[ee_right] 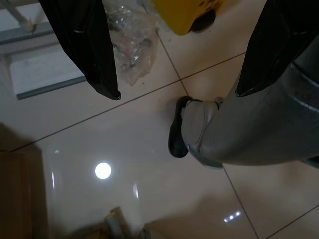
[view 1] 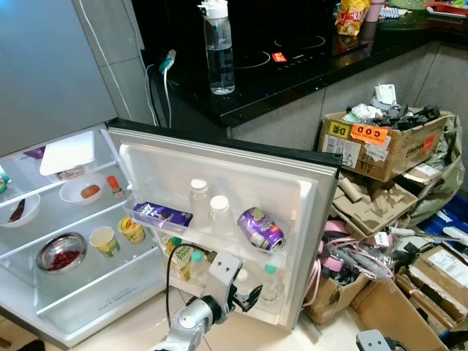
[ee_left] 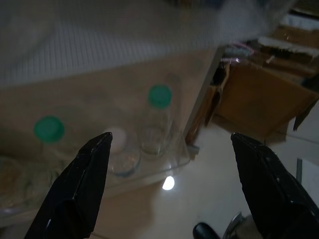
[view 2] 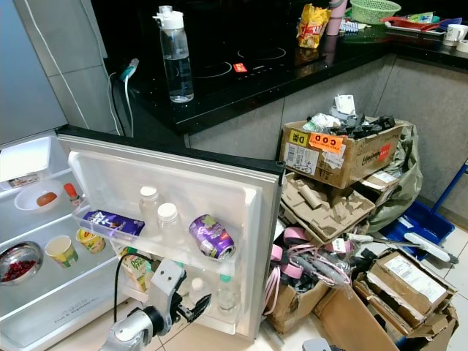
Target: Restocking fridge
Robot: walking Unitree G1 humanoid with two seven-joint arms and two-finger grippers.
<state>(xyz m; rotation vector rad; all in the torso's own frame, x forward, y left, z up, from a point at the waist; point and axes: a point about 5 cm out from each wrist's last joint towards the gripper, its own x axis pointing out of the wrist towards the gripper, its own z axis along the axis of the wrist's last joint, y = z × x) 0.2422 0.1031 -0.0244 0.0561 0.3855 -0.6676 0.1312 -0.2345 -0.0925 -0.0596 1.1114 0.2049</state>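
The small fridge's door (view 1: pixel 300 183) stands wide open. Its upper rack carries a purple chocolate bar (view 1: pixel 162 214), two white-capped bottles (view 1: pixel 219 212) and a purple can (view 1: pixel 260 228) lying on its side. Green-capped bottles (ee_left: pixel 158 119) and a juice carton (view 1: pixel 178 257) stand in the lower rack. My left gripper (view 1: pixel 245 298) hovers just in front of that lower rack, open and empty. Inside the fridge are a steel bowl of red berries (view 1: pixel 61 252), two paper cups (view 1: pixel 105 241) and a white bowl (view 1: pixel 82 191). My right gripper (ee_right: pixel 177 93) hangs open over the floor tiles beside my foot (ee_right: pixel 192 129).
A black counter (view 1: pixel 292 66) above the fridge holds a clear water bottle (view 1: pixel 218 51). Right of the door, cardboard boxes (view 1: pixel 380 142), egg trays and loose cables crowd the floor. Pale floor tiles (view 1: pixel 241 333) lie below the door.
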